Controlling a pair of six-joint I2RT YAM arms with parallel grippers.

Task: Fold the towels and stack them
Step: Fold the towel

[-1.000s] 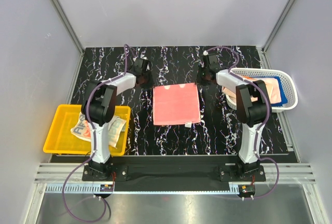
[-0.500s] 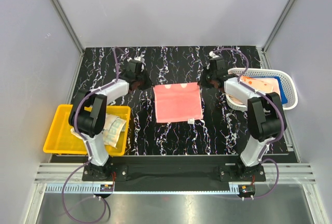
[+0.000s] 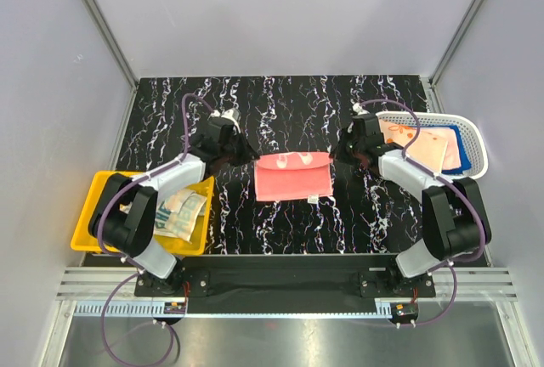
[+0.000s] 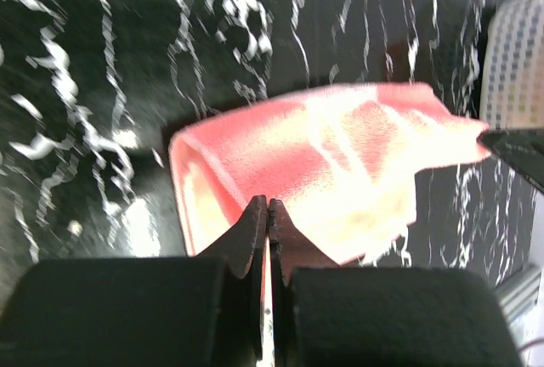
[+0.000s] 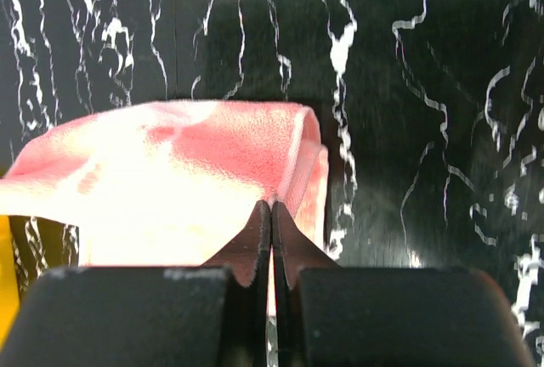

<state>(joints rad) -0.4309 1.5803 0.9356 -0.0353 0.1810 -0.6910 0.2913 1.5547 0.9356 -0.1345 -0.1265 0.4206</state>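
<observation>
Though mid-fold, salmon towel [image 3: 293,178] lengthwise left-to-right.

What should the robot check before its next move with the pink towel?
1. Is the left gripper pinching the pink towel? Ok, its jaws are shut on the edge.
2. Is the right gripper pinching it too? Ok.
3. Are both grippers level with each other? Ok in the top view.
4. Is the held edge lined up over the towel's near edge? Not ok, it is not there yet.
5. Is the bottom layer lying flat? Ok, the part in view lies flat.
6. Are more towels waiting in the white basket? Ok.
</observation>
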